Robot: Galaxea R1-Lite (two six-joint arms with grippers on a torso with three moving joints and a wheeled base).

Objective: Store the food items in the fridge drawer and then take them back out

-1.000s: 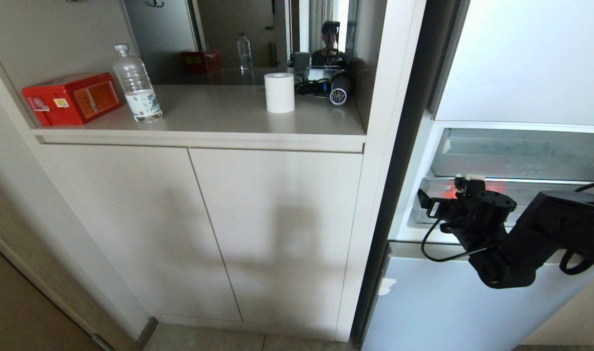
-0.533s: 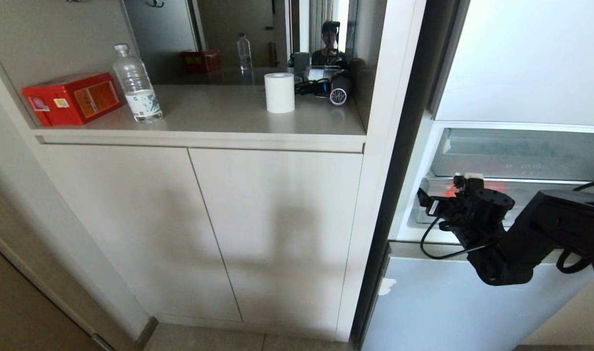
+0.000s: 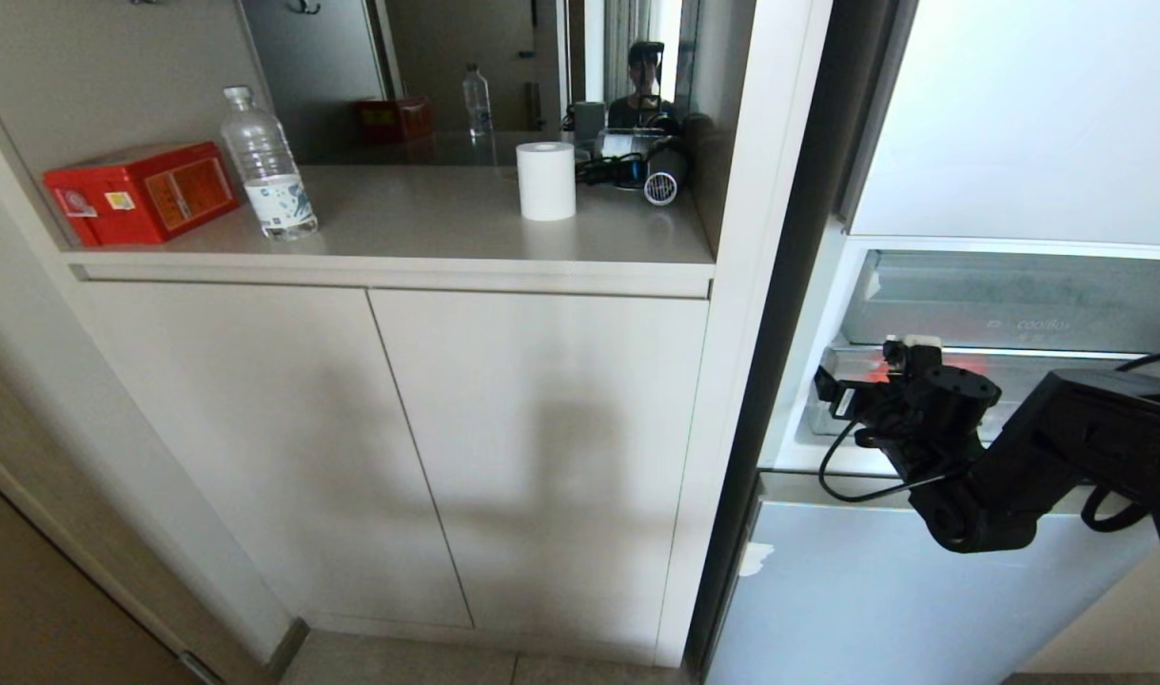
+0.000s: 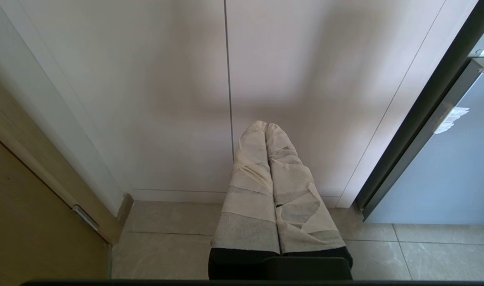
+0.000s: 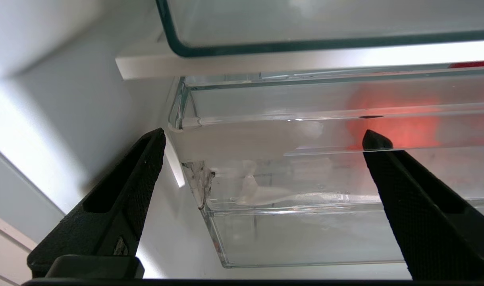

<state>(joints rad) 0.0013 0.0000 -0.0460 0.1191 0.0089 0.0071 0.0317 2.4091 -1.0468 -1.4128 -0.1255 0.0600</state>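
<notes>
We have the right gripper (image 5: 261, 139) spread wide with nothing between its fingers, aimed at the clear front wall of the fridge drawer (image 5: 305, 234). That drawer is our landmark. Behind its frosted upper wall glows one orange-red fruit (image 5: 392, 127); we cannot make out its stem or a second fruit from here. Above the drawer sits the shallower clear tray (image 5: 305, 24). Left of the drawer, past the dark fridge edge, stands the cabinet (image 3: 399, 428) with a red box (image 3: 142, 190), a water bottle (image 3: 265, 166) and a white paper roll (image 3: 545, 181) on its counter. The left gripper (image 4: 265, 127), fingers pressed together, hangs low in front of that cabinet, well apart from the drawer.

Our worry: the fruit lies behind the wall, so a straight push would ram the fingers into plastic or catch under the tray. Icy residue at the drawer's corner could make it stick.

Writing: faint grey lettering on the tray front, unreadable; the box and bottle labels are too small to read.
</notes>
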